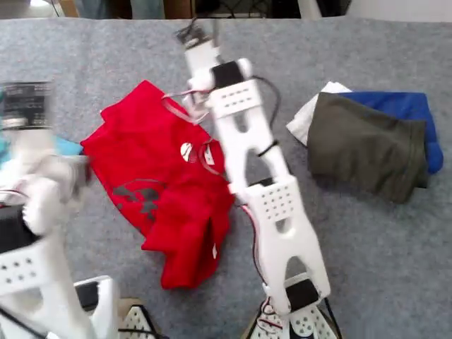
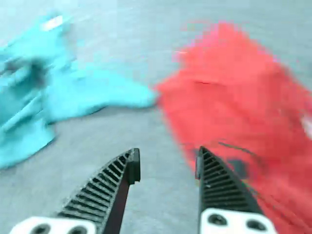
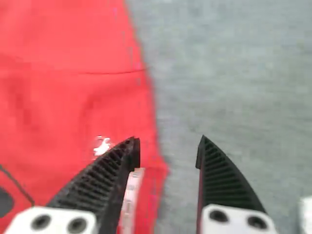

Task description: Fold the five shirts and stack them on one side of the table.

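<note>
A red shirt lies crumpled and partly doubled over, left of the table's middle. A teal shirt peeks out at the left edge behind my left arm. An olive shirt lies folded on a blue shirt and a white shirt at the right. My left gripper hangs open above bare cloth between the teal shirt and the red shirt. My right gripper is open over the red shirt's edge, holding nothing.
A grey felt cloth covers the whole table. My right arm stretches up the middle, between the red shirt and the folded pile. Both arm bases stand at the near edge. Bare cloth lies at the front right and the far side.
</note>
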